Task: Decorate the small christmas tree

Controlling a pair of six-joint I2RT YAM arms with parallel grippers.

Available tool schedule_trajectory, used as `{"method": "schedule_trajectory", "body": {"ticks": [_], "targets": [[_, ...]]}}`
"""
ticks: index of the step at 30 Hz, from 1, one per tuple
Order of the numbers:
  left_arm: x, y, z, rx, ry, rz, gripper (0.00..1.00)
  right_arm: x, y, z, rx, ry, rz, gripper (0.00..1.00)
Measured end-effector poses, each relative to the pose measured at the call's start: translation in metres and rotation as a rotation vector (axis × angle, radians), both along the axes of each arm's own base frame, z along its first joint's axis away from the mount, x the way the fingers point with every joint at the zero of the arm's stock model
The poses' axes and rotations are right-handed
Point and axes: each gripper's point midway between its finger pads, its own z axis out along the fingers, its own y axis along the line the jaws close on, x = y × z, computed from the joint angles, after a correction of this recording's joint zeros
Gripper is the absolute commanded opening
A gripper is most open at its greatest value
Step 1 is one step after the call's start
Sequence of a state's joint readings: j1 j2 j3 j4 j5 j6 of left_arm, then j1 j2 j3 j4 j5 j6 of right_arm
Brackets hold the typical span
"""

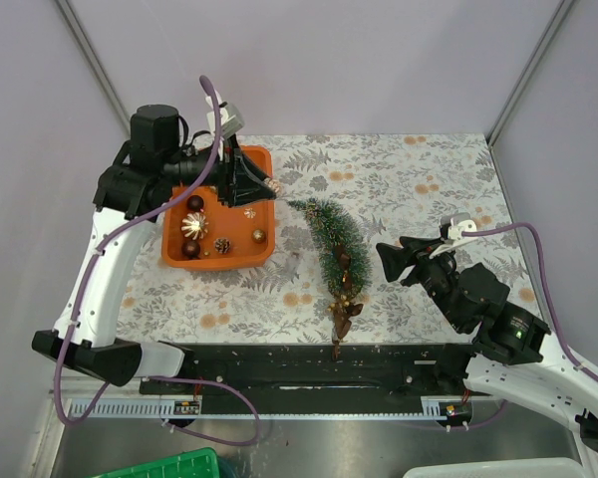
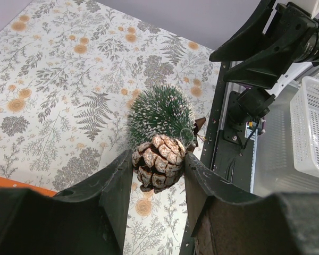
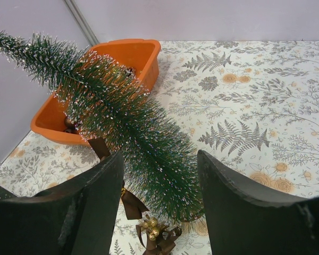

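Tree [image 1: 331, 239] dark green, white-tipped; tray [image 1: 214, 262] orange; pine cone [image 2: 158, 161] brown

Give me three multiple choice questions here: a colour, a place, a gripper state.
1. The tray is: A orange, B green, C blue.
2. The small christmas tree lies: A in the tray, B at the far edge, C on the table beside the tray.
3. The left gripper is: A open, empty, B shut on a pinecone ornament, C shut on the tree.
Answers: A, orange walls; C, it rests on the table; B, the ornament sits between its fingers.
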State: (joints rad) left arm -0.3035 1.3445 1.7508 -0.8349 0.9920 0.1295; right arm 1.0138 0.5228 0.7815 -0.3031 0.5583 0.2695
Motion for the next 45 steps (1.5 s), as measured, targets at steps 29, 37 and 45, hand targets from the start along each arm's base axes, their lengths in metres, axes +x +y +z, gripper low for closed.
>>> {"method": "schedule_trajectory", "body": {"ticks": [29,37,45], "targets": [[-0.003,-0.008,-0.016,-0.020,0.062,-0.008,0.14,0.000,0.000,0.000,0.006,0.002,0.000,0.64],[-0.007,-0.019,-0.039,-0.013,0.131,-0.033,0.14,-0.001,-0.001,0.002,0.015,0.000,0.000,0.63],[-0.006,-0.021,-0.042,-0.016,0.139,-0.029,0.16,-0.002,-0.002,0.003,0.023,0.001,0.000,0.63]]}}
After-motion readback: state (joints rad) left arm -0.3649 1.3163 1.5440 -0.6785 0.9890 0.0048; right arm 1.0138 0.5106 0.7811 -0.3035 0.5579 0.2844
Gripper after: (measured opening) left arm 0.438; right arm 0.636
